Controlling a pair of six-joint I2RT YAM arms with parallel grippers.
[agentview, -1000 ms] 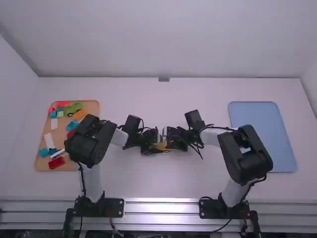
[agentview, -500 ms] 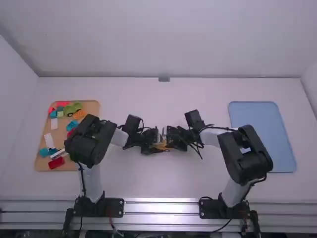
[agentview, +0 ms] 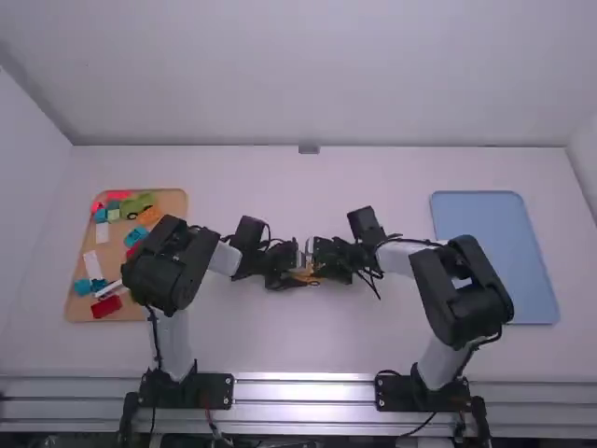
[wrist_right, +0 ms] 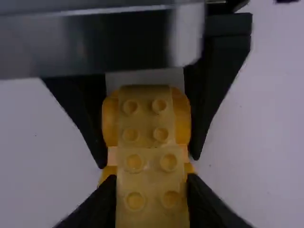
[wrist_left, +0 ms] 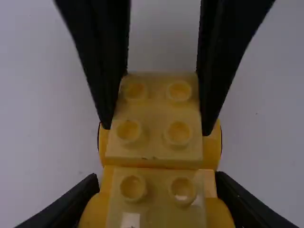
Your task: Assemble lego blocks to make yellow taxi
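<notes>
Assembly state: the left gripper (wrist_left: 156, 177) and right gripper (wrist_right: 151, 180) face each other near the table's middle, at the nine and three o'clock sides of the yellow taxi parts. Clock directions take the high view, twelve being away from the camera.

Jaws: the left pair is clamped on the round-sided yellow base (wrist_right: 110, 121); the right pair is clamped on the sides of a yellow studded brick (wrist_right: 152, 183). A second yellow studded brick (wrist_right: 146, 122) adjoins it, on the left gripper's side. Whether all studs are seated cannot be told.

Supply: the tan tray (agentview: 71, 303) lies at nine o'clock with a red brick (agentview: 106, 306) and a green wheeled block (agentview: 138, 205). The blue tray (agentview: 494, 257) lies at three o'clock.

The step appears to be alignment and pressing. Fault conditions:
- Uneven force from the two arms may tilt the gripped brick and leave one row unseated.
- Insufficient grip on the rounded sides may let the base roll or slip.
- Opposed grippers leave little clearance; fingers may collide.
- Premature or skewed release may pull the joint apart.
</notes>
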